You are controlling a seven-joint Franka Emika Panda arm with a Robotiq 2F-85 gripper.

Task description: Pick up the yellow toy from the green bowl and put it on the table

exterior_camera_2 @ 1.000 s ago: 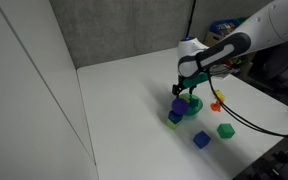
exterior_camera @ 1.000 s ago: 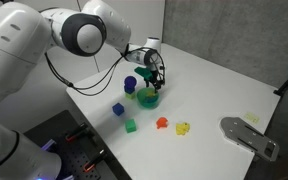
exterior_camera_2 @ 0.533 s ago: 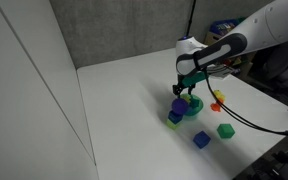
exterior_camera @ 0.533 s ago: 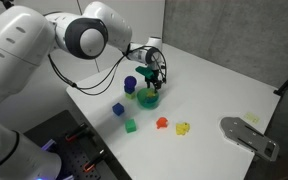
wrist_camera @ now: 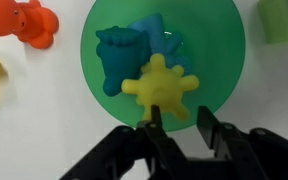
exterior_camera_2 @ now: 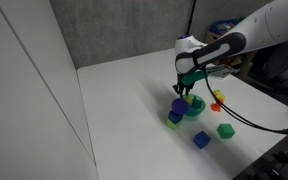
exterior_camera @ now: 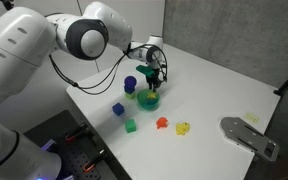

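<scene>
Exterior view: the Robotiq gripper (exterior_camera: 152, 84) is held directly above the small round green plastic bowl (exterior_camera: 148, 100), which stands on the large white flat tabletop (exterior_camera: 214, 90). A stack of a purple ball on a blue cube on a light green block is noted just beside the bowl. A blue cube (exterior_camera: 118, 108), a green cube (exterior_camera: 130, 125), an orange toy (exterior_camera: 162, 123) and a chunky yellow toy (exterior_camera: 183, 128) are spread nearby on the table. The jaws are too small to be judged here.

Exterior view: the gripper (exterior_camera_2: 187, 92) is seen over the bowl (exterior_camera_2: 196, 107), fingers pointed down.

Wrist view: the small flat yellow star-shaped plastic toy (wrist_camera: 161, 87) is recorded inside the bowl (wrist_camera: 214, 40), at its near rim, lying against a teal toy (wrist_camera: 119, 55). The fingers (wrist_camera: 160, 135) of the gripper (wrist_camera: 184, 122) are set apart, with the star's lower edge between them. It is not clamped.
</scene>
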